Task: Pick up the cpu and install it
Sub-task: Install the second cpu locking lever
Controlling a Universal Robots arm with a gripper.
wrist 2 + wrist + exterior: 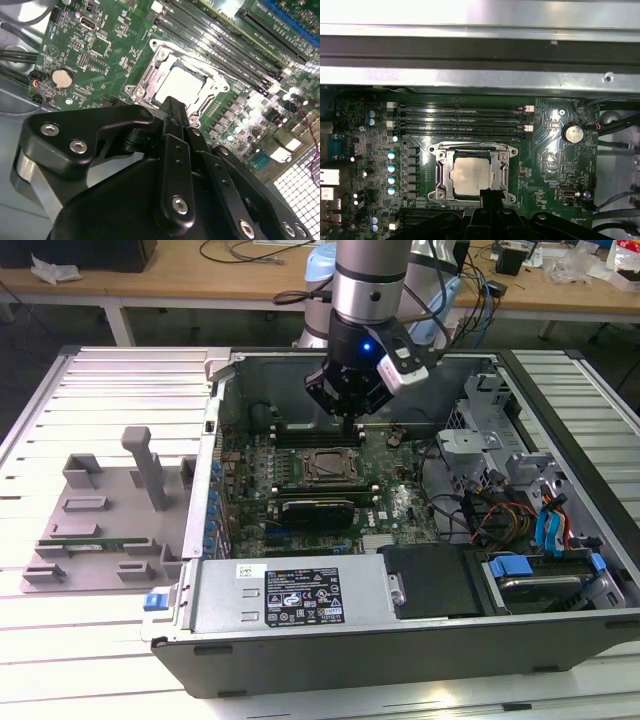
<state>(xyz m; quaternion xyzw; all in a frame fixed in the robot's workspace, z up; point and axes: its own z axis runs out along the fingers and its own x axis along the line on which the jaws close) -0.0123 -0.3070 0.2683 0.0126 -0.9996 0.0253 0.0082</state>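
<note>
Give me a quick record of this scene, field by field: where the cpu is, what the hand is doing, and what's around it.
cpu: seated in the motherboard socket, silver top facing up
hand: fingers together, holding nothing, above the socket's edge
memory slots: beside the socket
coin battery: on the board, apart from the socket
computer case: open, lying on the table
grey tray: at the exterior view's left

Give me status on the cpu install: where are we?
Looks mostly done: the cpu lies inside the socket frame on the motherboard in both wrist views. The end effector is shut, holds nothing and hovers beside the socket. Whether the cpu is fully seated or latched cannot be told.
</note>
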